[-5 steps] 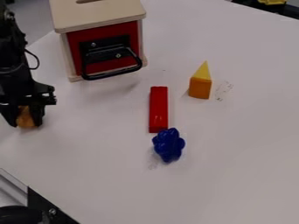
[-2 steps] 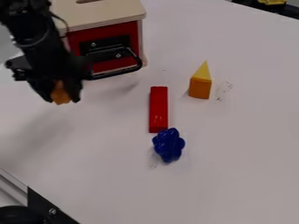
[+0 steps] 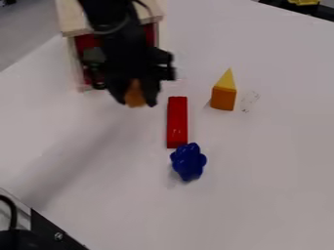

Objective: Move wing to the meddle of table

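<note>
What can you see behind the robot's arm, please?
Behind the arm stands a wooden box with a red front, showing on both sides. The arm and claw cover the middle of that front, so what is there cannot be seen.

On my feed the toy wing (image 3: 135, 96) is a small orange-brown lump, held between the two fingertips of my gripper (image 3: 137, 102). I see it taller than it is wide, narrower toward the top, its blunt lower end pointing down at about fingertip level. Its sides are partly covered by the fingers, and its finer shape is too blurred for me to tell. It hangs clear of the white table (image 3: 228, 200) — the tabletop spreads out flat below my gripper.
</note>
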